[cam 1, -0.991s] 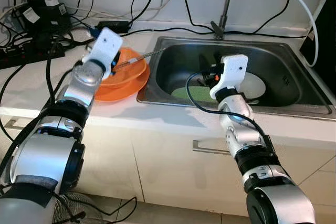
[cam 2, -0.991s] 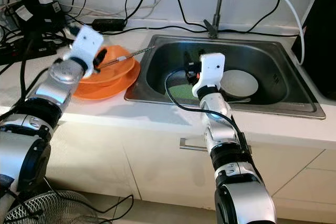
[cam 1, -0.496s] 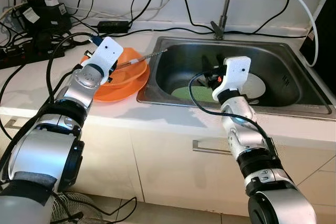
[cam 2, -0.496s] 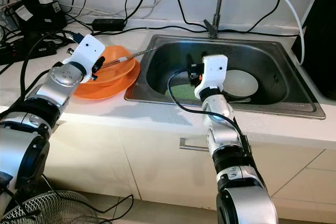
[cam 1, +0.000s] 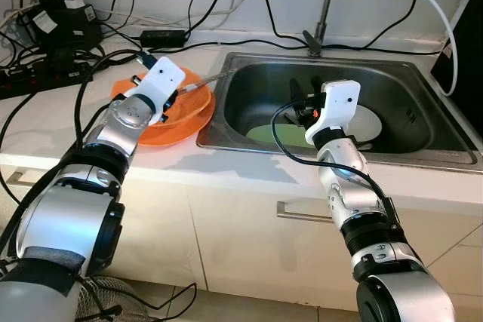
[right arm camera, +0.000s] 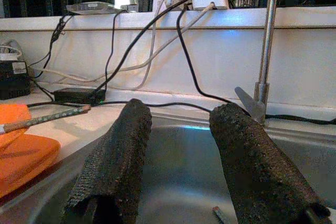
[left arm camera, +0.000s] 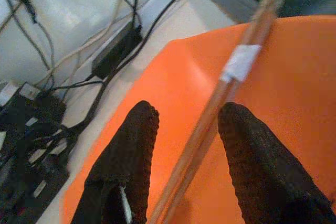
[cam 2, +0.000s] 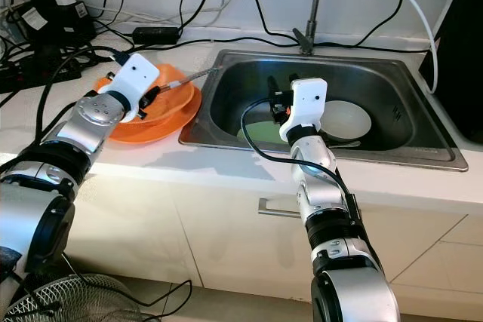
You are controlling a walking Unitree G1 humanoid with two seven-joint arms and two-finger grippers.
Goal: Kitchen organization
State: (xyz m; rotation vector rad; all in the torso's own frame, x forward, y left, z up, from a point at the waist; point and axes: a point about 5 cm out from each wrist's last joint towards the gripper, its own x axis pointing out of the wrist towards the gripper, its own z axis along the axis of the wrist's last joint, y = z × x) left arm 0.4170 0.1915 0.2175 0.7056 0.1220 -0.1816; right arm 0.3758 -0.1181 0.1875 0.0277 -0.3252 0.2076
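Both grippers open (left gripper (left arm camera: 184, 129) over orange bowl (left arm camera: 294, 108)).

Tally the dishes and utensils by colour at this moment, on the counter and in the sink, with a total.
Orange, stacked on the counter: 2, an orange bowl on an orange plate
White, in the sink: 1, a white plate
Green, in the sink: 1, a green plate
Wood-coloured: 1, a stick lying across the bowl between the open jaws of the left gripper
Colour unclear, in the sink: 1, a utensil
Total: at least 6
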